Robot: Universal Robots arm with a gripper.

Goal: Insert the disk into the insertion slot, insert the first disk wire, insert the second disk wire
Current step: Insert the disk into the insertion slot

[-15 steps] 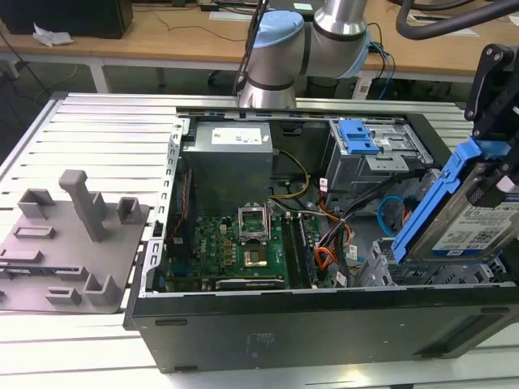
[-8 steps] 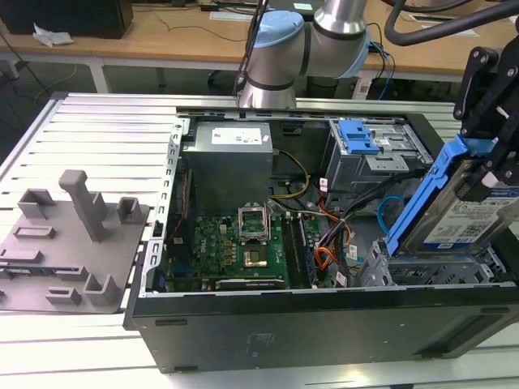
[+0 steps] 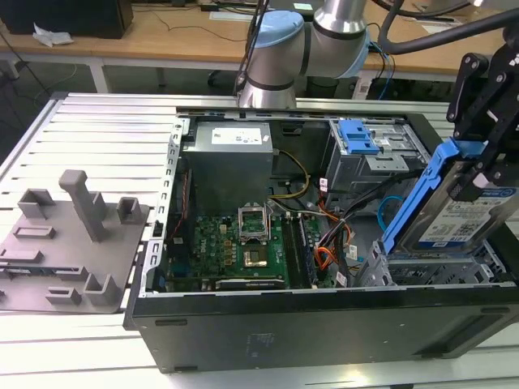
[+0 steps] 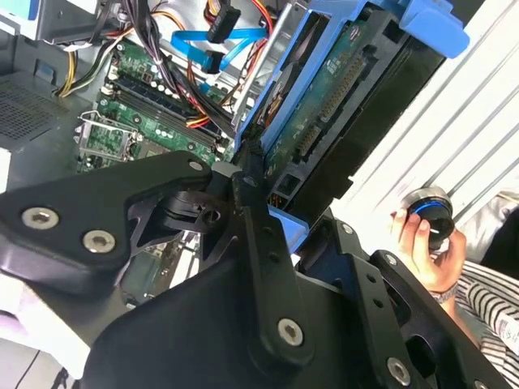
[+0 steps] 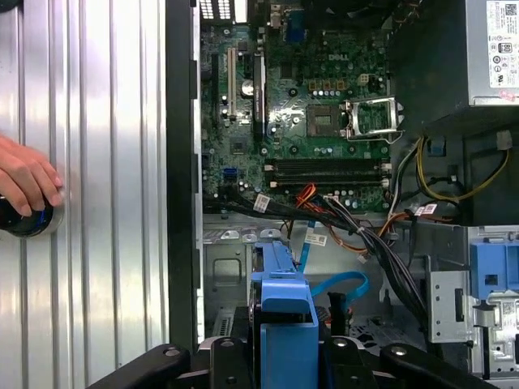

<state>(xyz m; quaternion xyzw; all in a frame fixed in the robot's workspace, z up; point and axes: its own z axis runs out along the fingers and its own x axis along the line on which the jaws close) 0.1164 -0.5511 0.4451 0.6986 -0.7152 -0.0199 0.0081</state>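
My gripper [image 3: 474, 174] is clenched on the disk [image 3: 458, 215]. In the first wrist view my black fingers [image 5: 162, 358] sit on either side of its blue carrier [image 5: 284, 312]. The disk hangs from me tilted, with its upper end in my grasp and its labelled face showing in the exterior view. Its green circuit-board side [image 4: 324, 105] shows in the second wrist view.

The disk's lower end is right at the rim of the insertion slot [image 3: 430, 271], the grey perforated cage directly beneath my gripper. I cannot tell whether the two touch. The disk is not seated in the slot.

The second disk wire [image 3: 388, 207], a glossy light-blue loop, lies just beyond the disk's blue rail, between me and the taller grey cage [image 3: 365, 166] with the blue latch. The first disk wire [image 3: 324, 257], thin red and orange strands, lies further from me, near the motherboard [image 3: 231, 243]. Neither wire is near my fingers.

Outside the computer case [image 3: 324, 328], on the slatted desk [image 5: 97, 162] to one side of me, a person's hand [image 5: 24, 174] rests on a round black knob [image 5: 24, 220].
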